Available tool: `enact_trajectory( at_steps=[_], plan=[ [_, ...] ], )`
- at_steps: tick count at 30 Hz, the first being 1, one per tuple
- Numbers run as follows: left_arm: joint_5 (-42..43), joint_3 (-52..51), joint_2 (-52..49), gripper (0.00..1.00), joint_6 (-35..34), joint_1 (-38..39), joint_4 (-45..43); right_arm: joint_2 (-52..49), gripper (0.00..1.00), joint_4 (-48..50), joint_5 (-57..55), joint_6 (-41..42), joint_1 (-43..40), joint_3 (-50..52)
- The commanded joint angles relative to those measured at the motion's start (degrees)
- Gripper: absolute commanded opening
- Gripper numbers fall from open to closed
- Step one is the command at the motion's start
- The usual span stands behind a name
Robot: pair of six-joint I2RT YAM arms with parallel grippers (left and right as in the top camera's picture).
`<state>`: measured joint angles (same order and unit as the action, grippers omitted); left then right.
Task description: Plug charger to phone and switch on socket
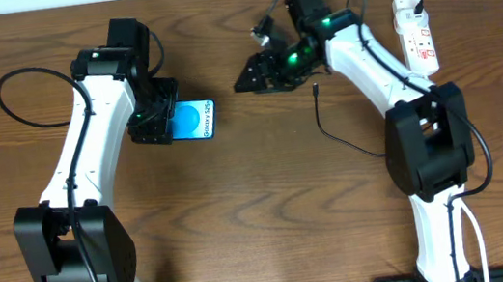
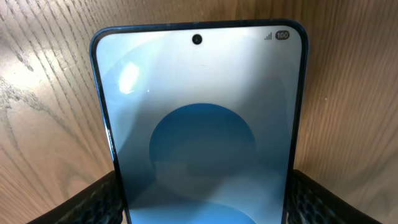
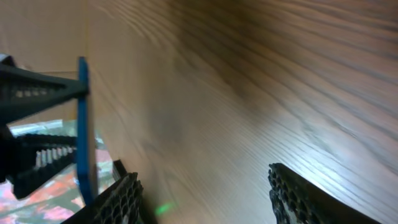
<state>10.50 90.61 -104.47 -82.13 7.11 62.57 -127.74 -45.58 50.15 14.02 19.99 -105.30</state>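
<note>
- Left fingers point(image 2: 93, 202): clenched on the phone point(image 2: 199, 112), one ribbed pad against each long edge around its middle, set fairly wide to span its width.
- Right fingers point(image 3: 298, 193): released and spread apart, holding nothing, only wood grain between them; pointed toward the phone, near it but not touching.
- Phone: screen up and lit, light blue with a darker blue circle, camera dot and signal mark at the top end, "Galaxy S25" text along the end farthest from the left fingers. Held up well clear of the table point(image 1: 260, 208).
- Charger point(image 1: 317, 111): thin black cable loose on the wood. Small plug tip point(image 1: 316, 86) lying beyond the right fingers as seen from the phone, well apart from it and touched by nothing. Rest of the cable curving farther from the phone and slipping under the right arm.
- Socket point(image 1: 416, 36): narrow white strip with red markings, farther from the phone than the plug tip, past the right arm and close to the table edge.
- Open wood between the phone and the plug tip, crossed only by the right fingers; broad stretch of wood on the phone's near side, between the two arm bases.
</note>
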Motion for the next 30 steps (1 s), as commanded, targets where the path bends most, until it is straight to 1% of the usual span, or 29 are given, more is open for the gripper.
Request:
enact_trajectory(
  at_steps=[1,9,14,18,22,27,28,30],
  plan=[
    [-0.98,-0.39,0.72,0.07,-2.78,-0.31,0.09,2.19,0.64,2.14,2.56,4.0,2.16,-0.48],
    [-3.98,-0.39,0.72,0.07,-6.69,-0.31,0.09,2.19,0.62,8.0,2.54,8.94,5.64,-0.48],
    [-3.89,-0.39,0.72,0.07,-9.81,-0.31,0.04,2.19,0.56,10.32,1.36,12.22,7.17,-0.48],
    [-3.48,-0.39,0.72,0.07,-11.67,-0.31,0.02,2.19,0.55,11.67,-1.4,16.15,8.85,-0.48],
    [-3.52,-0.39,0.72,0.07,-11.65,-0.31,-0.31,2.19,0.54,13.2,-2.23,17.22,10.38,-0.48],
    [-3.67,-0.39,0.72,0.07,-11.8,-0.31,-0.35,2.19,0.52,14.56,-1.79,18.58,10.21,-0.48],
    [-3.67,-0.39,0.72,0.07,-12.31,-0.31,-0.33,2.19,0.5,14.56,-1.79,18.58,10.23,-0.48],
    [-3.43,-0.39,0.72,0.07,-13.66,-0.31,-0.37,2.19,0.44,14.38,-1.81,18.69,10.29,-0.48]
  ],
)
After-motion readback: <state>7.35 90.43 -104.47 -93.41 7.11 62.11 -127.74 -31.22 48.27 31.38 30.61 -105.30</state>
